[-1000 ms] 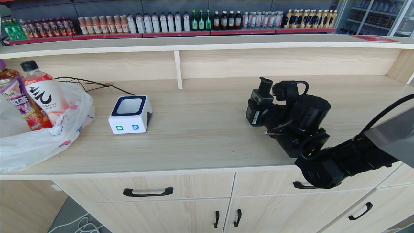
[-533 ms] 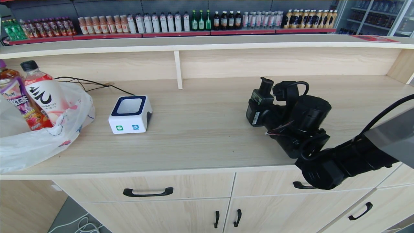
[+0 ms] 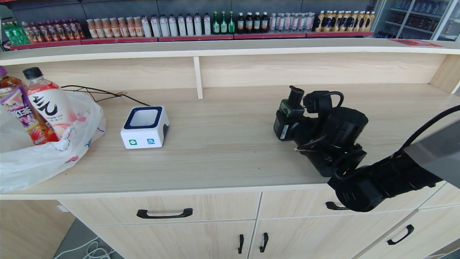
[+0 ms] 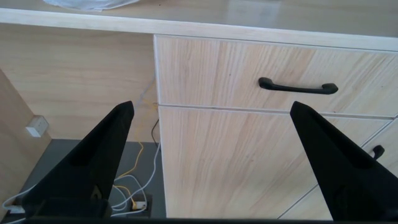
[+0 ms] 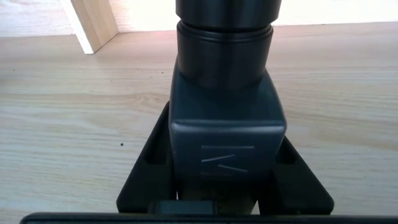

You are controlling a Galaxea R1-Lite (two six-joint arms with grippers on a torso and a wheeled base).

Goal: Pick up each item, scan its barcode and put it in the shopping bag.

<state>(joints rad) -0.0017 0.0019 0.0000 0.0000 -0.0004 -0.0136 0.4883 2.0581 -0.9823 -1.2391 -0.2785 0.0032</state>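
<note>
Saw 2 drink bottles standing in shopping bag, L of scanner – prob. scanned & bagged. Found L gripper spread wide, empty, by drawers. Couldn't tell state of R gripper, over counter.

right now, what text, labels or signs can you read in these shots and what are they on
No text reads clearly enough to quote.
Pink bottle: large black brush characters, too stylised to read.
Purple-label bottle: label characters, tilted and partly cut off.
Scanner: one green and one blue icon, no words.
Shelf bottles: labels too small.
</note>
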